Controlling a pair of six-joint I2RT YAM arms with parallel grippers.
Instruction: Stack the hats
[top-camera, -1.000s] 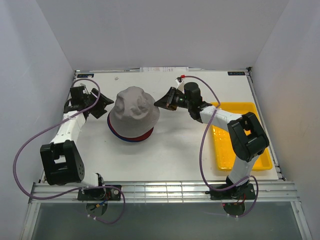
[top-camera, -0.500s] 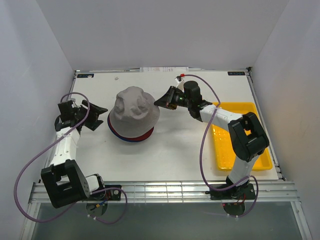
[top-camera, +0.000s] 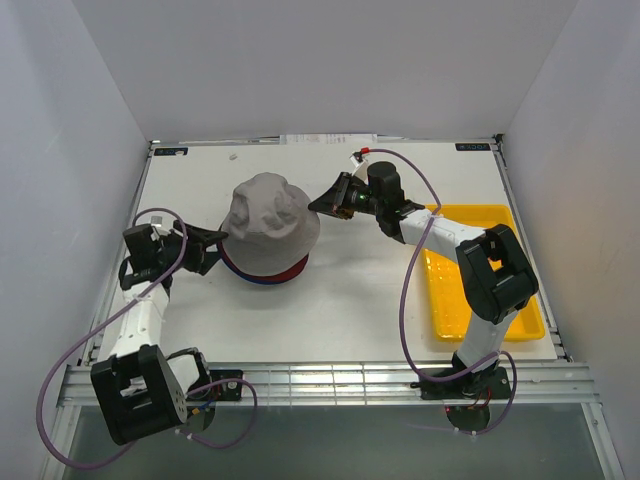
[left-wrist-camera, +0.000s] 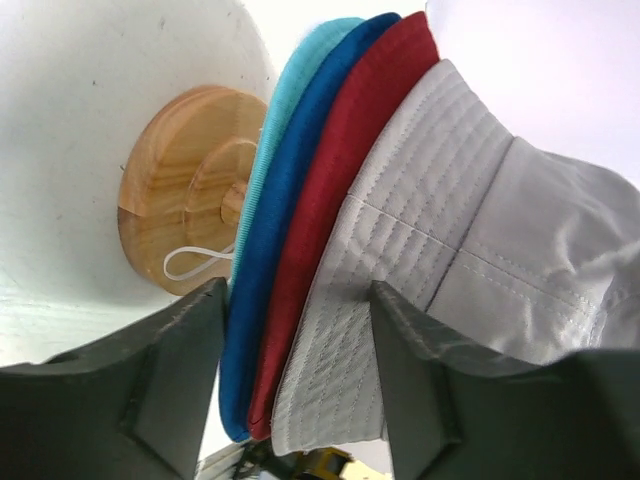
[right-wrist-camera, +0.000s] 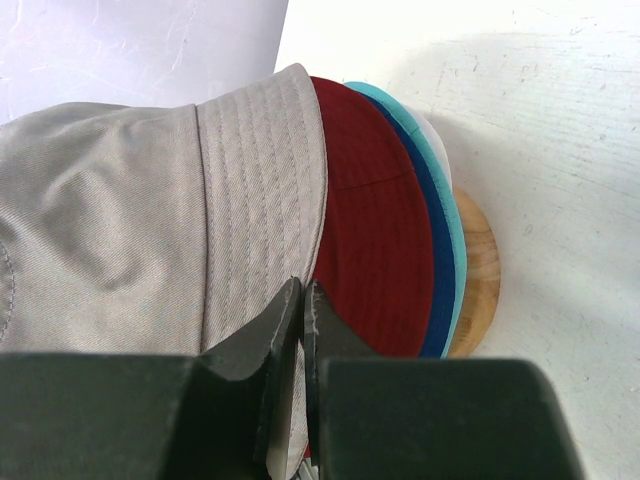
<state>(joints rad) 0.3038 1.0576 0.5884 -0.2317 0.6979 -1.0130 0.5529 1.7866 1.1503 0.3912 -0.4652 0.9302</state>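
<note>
On the wooden stand (left-wrist-camera: 185, 190) mid-table sit the hats (top-camera: 268, 225): grey hat (top-camera: 265, 205) on top, then the dark red hat (left-wrist-camera: 320, 240), navy hat (left-wrist-camera: 268, 270) and teal hat (left-wrist-camera: 283, 125) under it. I can't make out a white one.

Risk imo: the left gripper (left-wrist-camera: 295, 300) has its fingers spread wide with the brims between them, so closing and tugging could drag the pile sideways or tip the stand. The right gripper (right-wrist-camera: 302, 300) is pinched closed at the grey brim's edge. Can't tell if it's got fabric, but pulling away might peel that hat off.

The yellow tray (top-camera: 445, 290) on the right shows no hats, though the right arm hides part.
</note>
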